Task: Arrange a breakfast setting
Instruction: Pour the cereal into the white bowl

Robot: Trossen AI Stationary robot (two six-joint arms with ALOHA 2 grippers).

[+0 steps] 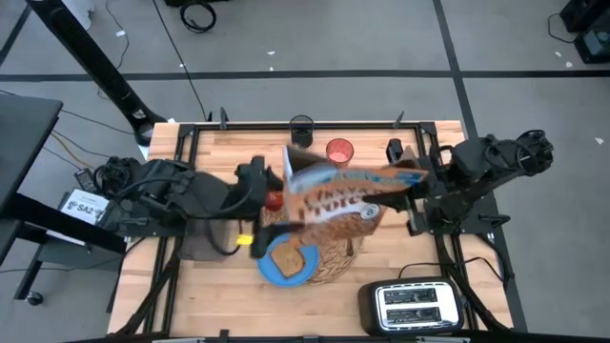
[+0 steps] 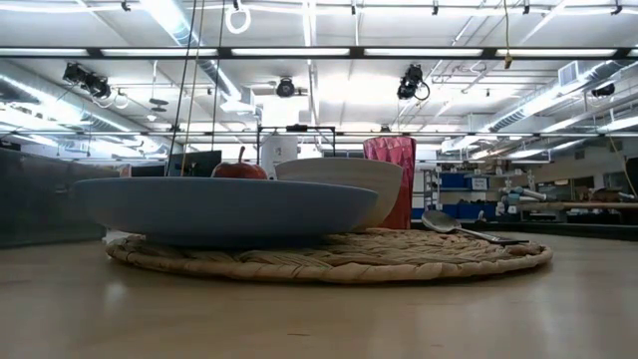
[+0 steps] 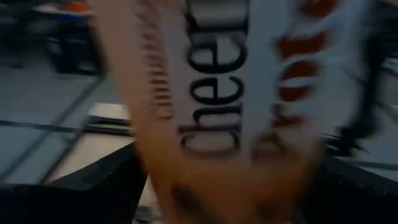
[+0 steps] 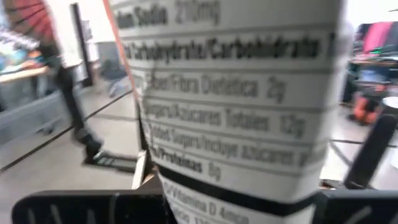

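Observation:
A Cheerios cereal box (image 1: 348,191) hangs lengthwise in the air over the round woven placemat (image 1: 335,255), between my two arms. My left gripper (image 1: 274,195) is at its left end and my right gripper (image 1: 416,191) at its right end, both shut on it. On the placemat are the blue plate (image 1: 276,272) with the toast slice (image 1: 291,257), the white bowl (image 2: 344,184), the red apple (image 2: 239,170) and the metal spoon (image 2: 464,229). The translucent red cup (image 1: 339,151) stands behind them. The box hides the bowl and part of the spoon in the high view. My left gripper has the box's left end (image 3: 186,186) between its two fingers (image 3: 99,186), coming level from the table's left, and the box runs on away from it. The box is clear of the table. My right gripper has the box's right end, at the nutrition panel (image 4: 236,180), between its two fingers (image 4: 68,208), coming level from the table's right. The box lies roughly level, printed front up, above the placemat.
A silver toaster (image 1: 415,305) stands at the near right edge. A small black cup (image 1: 301,126) stands at the far edge, left of the red cup. Bare wood lies at the near left and far right of the table.

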